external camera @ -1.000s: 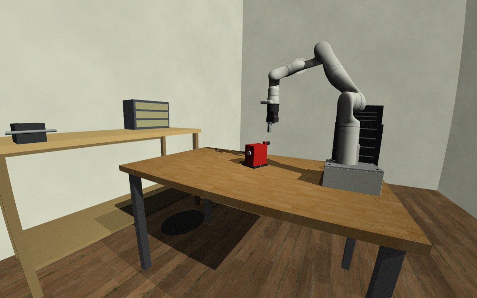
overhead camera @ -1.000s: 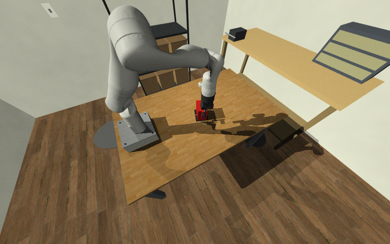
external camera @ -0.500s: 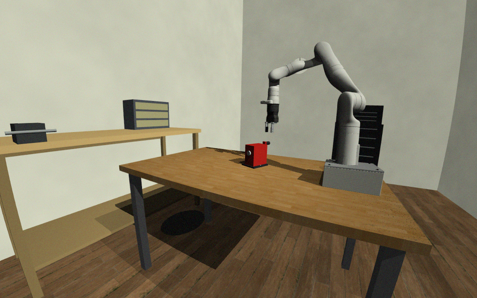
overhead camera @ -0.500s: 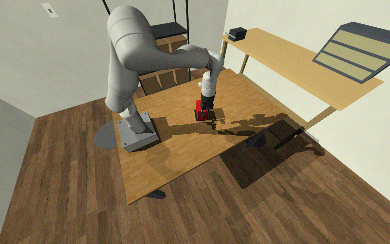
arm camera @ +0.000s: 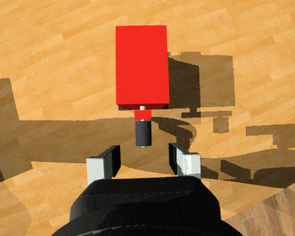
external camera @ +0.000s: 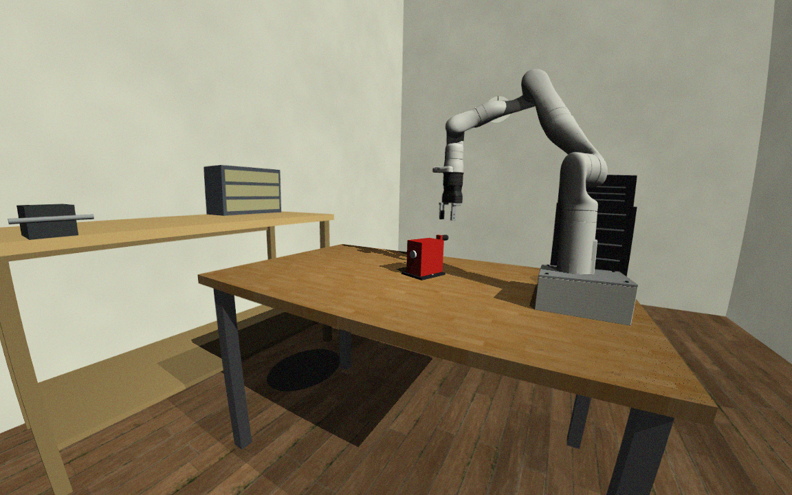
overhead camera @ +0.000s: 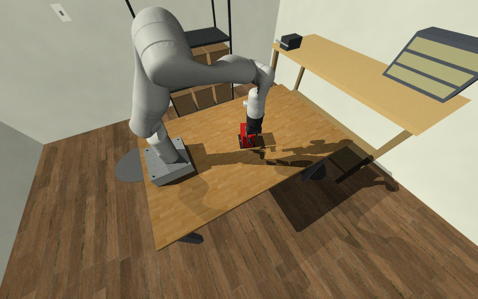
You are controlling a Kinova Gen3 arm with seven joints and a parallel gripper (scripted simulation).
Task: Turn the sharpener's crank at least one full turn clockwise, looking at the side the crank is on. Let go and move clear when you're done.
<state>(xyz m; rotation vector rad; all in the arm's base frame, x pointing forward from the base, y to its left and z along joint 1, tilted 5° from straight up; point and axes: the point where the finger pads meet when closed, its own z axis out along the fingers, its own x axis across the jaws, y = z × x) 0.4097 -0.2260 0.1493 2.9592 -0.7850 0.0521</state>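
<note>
Well above the red sharpener (external camera: 425,257), which sits mid-counter (external camera: 460,320) toward the far edge, the pincer (arm camera: 143,162) hangs spread wide and empty, fingers straddling the line of the crank handle (arm camera: 143,133), probably so it can descend around it.

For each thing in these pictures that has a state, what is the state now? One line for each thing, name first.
Black two-finger pincer: open, holds nothing, hangs above the crank handle without touching it.
Red box-shaped sharpener: upright on the wooden table.
Dark cylindrical crank handle: free, near the top of the sharpener's side, pointing away from the body.
Grey drawer cabinet: all three drawers shut.
</note>
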